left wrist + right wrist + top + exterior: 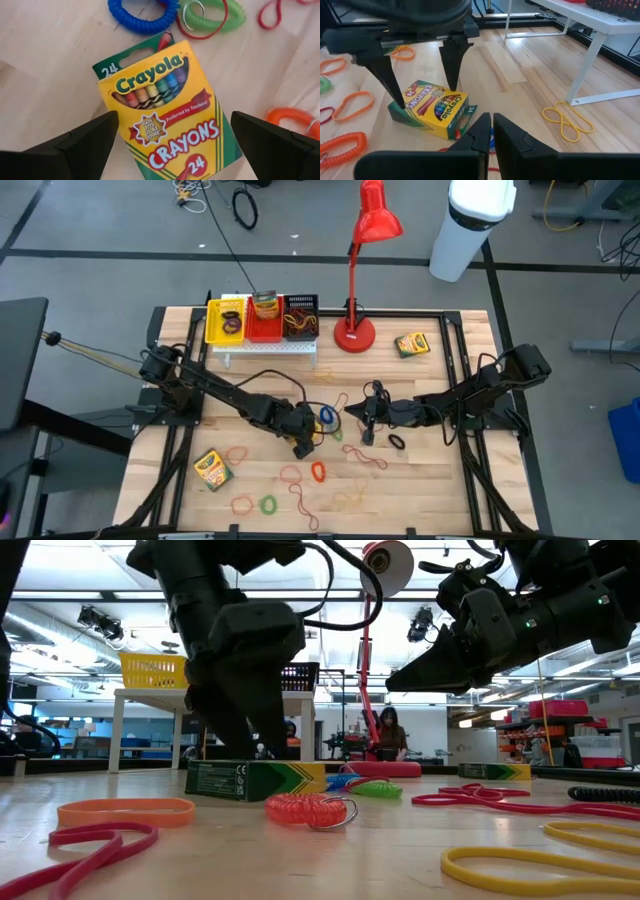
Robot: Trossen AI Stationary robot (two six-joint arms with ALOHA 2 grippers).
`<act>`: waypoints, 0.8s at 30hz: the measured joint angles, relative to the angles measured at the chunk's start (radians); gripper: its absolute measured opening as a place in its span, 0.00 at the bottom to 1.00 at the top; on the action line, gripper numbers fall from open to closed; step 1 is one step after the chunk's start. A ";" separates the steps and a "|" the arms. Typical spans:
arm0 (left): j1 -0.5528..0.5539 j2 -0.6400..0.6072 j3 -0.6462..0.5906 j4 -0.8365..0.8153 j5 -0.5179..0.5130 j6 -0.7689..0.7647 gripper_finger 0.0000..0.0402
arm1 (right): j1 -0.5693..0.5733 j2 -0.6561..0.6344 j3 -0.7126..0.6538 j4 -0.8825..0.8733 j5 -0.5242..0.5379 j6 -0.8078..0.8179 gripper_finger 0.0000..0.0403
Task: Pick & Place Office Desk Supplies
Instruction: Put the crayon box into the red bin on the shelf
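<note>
A green-and-yellow crayon box lies flat on the wooden table, label up, also seen in the low view and the right wrist view. My left gripper is open and slants down over it, one finger beside each long side. My right gripper hangs shut above the table just right of the box, with nothing in it. Rubber-band loops and coiled bands lie around, among them a blue coil and a green one just beyond the box. My left gripper's open fingers stand close by the box's two long sides, coming from above at a slant and lying across the box. Whether they touch it I cannot tell. The box rests flat on the table.
A white rack with yellow, red and black bins stands at the far side, a red lamp beside it. Two more crayon boxes lie at the near left and far right. Loose bands, including an orange coil, cover the near half.
</note>
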 joint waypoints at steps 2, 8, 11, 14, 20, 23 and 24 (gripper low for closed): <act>-0.001 0.006 0.002 -0.023 -0.006 0.021 1.00 | 0.000 0.000 0.000 0.000 0.000 0.000 0.08; -0.009 -0.019 0.001 -0.165 -0.018 0.132 0.99 | 0.000 0.001 0.000 0.001 0.000 0.002 0.08; -0.034 -0.052 -0.004 -0.222 -0.063 0.215 0.98 | 0.000 0.016 0.001 0.029 0.000 0.003 0.08; -0.063 -0.093 -0.002 -0.272 -0.093 0.250 0.98 | 0.000 0.043 0.036 0.010 0.000 0.009 0.08; -0.146 -0.111 -0.007 -0.467 -0.225 0.186 0.95 | -0.001 0.134 0.202 -0.178 0.002 0.065 0.08; -0.189 -0.112 -0.060 -0.445 -0.222 0.140 0.93 | -0.025 0.191 0.299 -0.285 -0.029 0.185 0.08; -0.202 -0.112 -0.084 -0.438 -0.214 0.120 0.92 | -0.039 0.209 0.326 -0.317 -0.047 0.222 0.08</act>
